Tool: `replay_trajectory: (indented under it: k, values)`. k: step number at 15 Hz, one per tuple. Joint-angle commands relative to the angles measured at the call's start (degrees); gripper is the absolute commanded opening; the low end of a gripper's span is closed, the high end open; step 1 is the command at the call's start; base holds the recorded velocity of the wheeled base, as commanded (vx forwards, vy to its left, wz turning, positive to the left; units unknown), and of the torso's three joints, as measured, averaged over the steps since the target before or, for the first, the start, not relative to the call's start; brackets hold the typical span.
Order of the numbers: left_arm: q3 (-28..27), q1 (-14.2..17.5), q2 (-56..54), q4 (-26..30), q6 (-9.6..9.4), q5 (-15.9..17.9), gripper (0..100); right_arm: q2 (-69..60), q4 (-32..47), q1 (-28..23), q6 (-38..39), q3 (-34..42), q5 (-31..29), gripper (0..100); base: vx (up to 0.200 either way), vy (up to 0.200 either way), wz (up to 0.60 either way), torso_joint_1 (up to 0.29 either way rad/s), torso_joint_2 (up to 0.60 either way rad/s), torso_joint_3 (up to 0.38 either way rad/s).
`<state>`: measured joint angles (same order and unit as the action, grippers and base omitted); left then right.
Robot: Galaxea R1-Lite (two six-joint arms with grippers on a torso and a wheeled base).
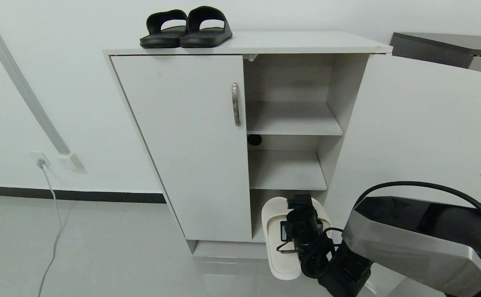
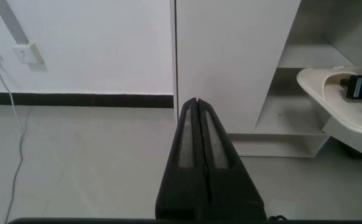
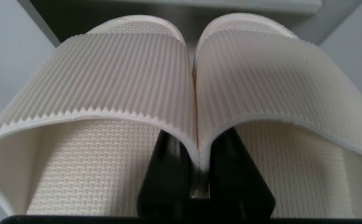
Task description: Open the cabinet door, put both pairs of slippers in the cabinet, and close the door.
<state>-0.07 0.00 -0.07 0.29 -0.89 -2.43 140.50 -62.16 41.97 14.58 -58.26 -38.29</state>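
Right wrist view: right hand (image 3: 196, 177) pinches white slippers (image 3: 122, 81) by their adjoining straps; left hand (image 2: 197, 111) fully closed.

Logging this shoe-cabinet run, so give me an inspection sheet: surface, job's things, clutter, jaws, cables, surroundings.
Surface: white wooden cabinet, right door open, left door closed.
Job's things: pair of black rubber slippers on the cabinet top, left end; pair of cream ribbed slippers held at the bottom compartment's opening.
Clutter: nothing seen.
Jaws: right jaws shut on the cream slippers' touching straps; left jaws shut, holding nothing, back from the cabinet.
Cables: grey cord from wall socket to floor; black cable on the right arm.
Surroundings: white wall, black skirting.
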Motion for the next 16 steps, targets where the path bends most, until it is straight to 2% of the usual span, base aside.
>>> replay_trajectory:
  k: [1,4,13,16]
  values:
    - [0.0,0.0,0.1,0.0,0.01,0.0,0,0.8,-2.5,-0.6,-1.2,0.0,0.0,0,0.0,0.0,0.0,0.012,0.0,-0.066]
    - [0.0,0.0,0.1,0.0,0.01,0.0,0,2.0,-13.0,-1.1,-7.8,1.0,-0.3,0,0.0,0.0,0.0,0.0,0.0,0.0]
    - [0.1,0.0,0.1,0.0,0.01,-0.1,0,3.0,-14.2,-1.8,-8.5,0.7,-0.3,0,0.0,0.0,0.0,0.0,0.0,0.0]
    - [0.0,0.0,0.1,0.0,-0.16,0.1,0,2.9,-14.2,-1.8,-8.7,0.5,-0.3,0,0.2,0.0,0.0,0.001,0.0,0.001]
